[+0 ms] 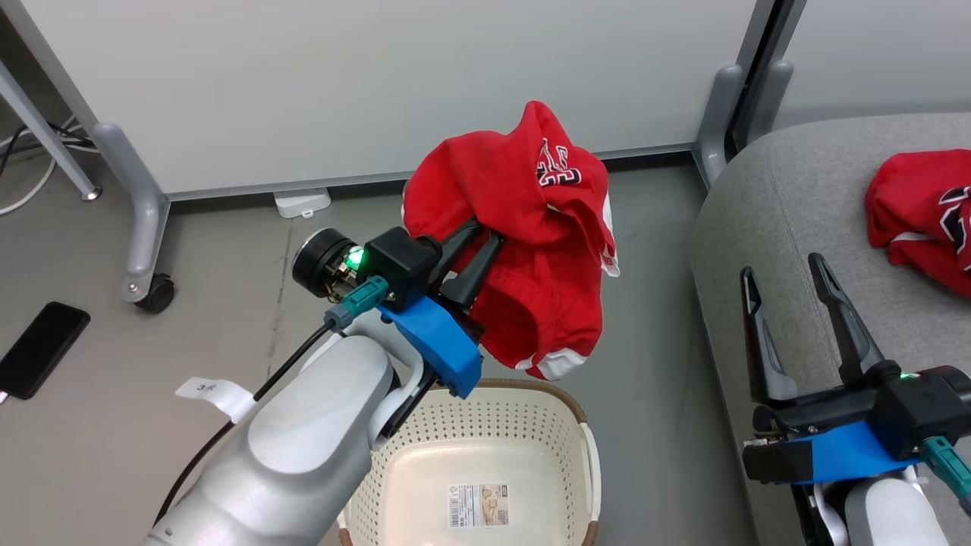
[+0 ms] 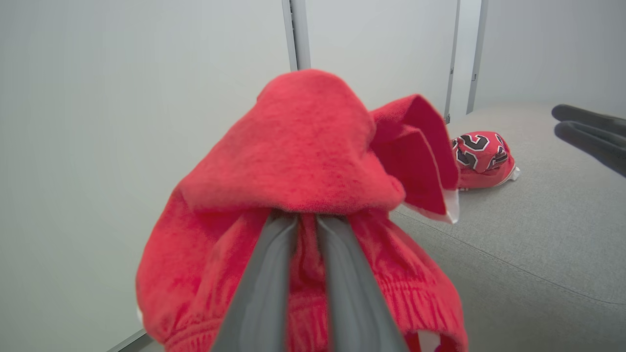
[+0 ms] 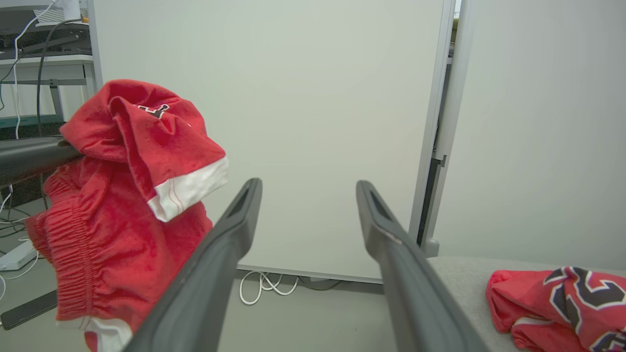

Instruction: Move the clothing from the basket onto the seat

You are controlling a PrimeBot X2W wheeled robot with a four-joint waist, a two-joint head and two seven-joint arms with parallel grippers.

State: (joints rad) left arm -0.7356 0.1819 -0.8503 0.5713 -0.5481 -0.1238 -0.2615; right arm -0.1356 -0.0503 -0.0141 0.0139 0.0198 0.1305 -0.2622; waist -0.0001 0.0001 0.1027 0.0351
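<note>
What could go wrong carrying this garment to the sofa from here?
1. The left gripper pinches just a fold of the red garment. Most of the cloth hangs loose, so it may slip and drop onto the floor short of the sofa.
2. The low hem hangs close above the basket and could snag its rim.
3. The open right gripper stands over the sofa's edge, in the likely path, and might catch the cloth.

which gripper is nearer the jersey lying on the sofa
Right. The right gripper hangs open at the edge of the sofa, close to the jersey; the left gripper is farther off above the basket, shut on the other red garment.
</note>
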